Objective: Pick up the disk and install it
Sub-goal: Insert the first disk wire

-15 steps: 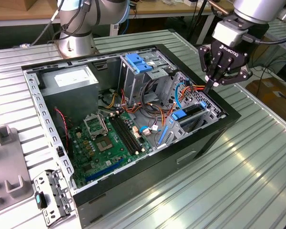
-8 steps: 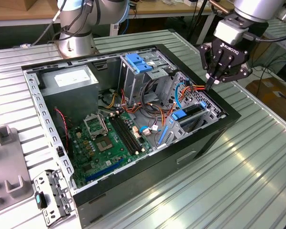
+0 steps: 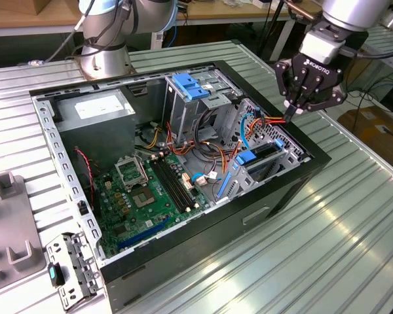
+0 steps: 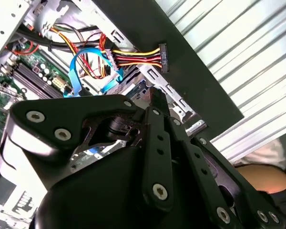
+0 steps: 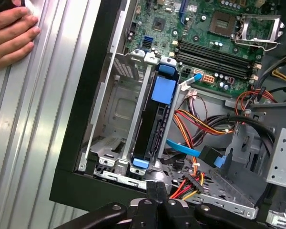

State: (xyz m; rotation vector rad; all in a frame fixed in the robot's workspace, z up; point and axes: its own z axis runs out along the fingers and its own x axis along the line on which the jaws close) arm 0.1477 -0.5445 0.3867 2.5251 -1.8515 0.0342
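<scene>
Hovering at the case [image 3: 203, 239] rim with the gripper [image 3: 290, 116], right above the red-and-yellow cables [image 3: 274, 120]. At the jaws: pressed together, pinching nothing. Look down into the cage [image 5: 112, 107] and spot the disk [image 5: 150, 129], standing on edge in its slot, blue rails alongside, apart from the gripper. Over on the table [image 5: 47, 95], spot a hand [image 5: 9, 36] resting.

An even, bright overhead light is seen in the exterior view; soft glare is spread along the ribbed metal table [image 3: 354, 216], and mild shadow is cast inside the computer case [image 3: 183, 242]. In the second wrist view the gripper [image 4: 155, 95] is rendered dark and soft, the table nearly washed out
</scene>
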